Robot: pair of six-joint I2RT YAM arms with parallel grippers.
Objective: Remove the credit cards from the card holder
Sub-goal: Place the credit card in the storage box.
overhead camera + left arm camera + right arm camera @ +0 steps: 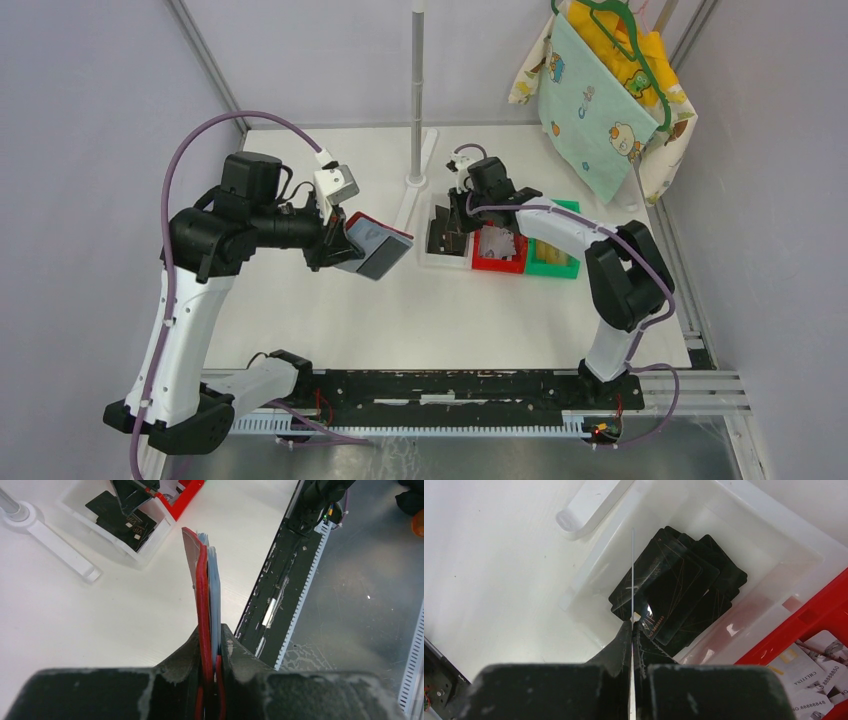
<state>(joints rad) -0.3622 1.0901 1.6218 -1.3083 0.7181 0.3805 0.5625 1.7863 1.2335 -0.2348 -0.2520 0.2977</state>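
The red card holder [375, 245] hangs above the table left of centre, and my left gripper [337, 245] is shut on its upper end. In the left wrist view the card holder [201, 590] stands edge-on between the fingers, with grey-blue sleeve pages showing inside it. My right gripper [457, 222] is over the white bin [440, 262]. The right wrist view shows the right gripper [632, 625] shut on one thin credit card [632, 570], seen edge-on and upright above a pile of black cards [684, 595].
A red bin [498, 264] holding white cards [814, 675] sits right of the white bin [769, 535], then a green bin [555, 266]. A pole stand [417, 100] rises behind them. Patterned cloth on a hanger [600, 90] hangs at the back right.
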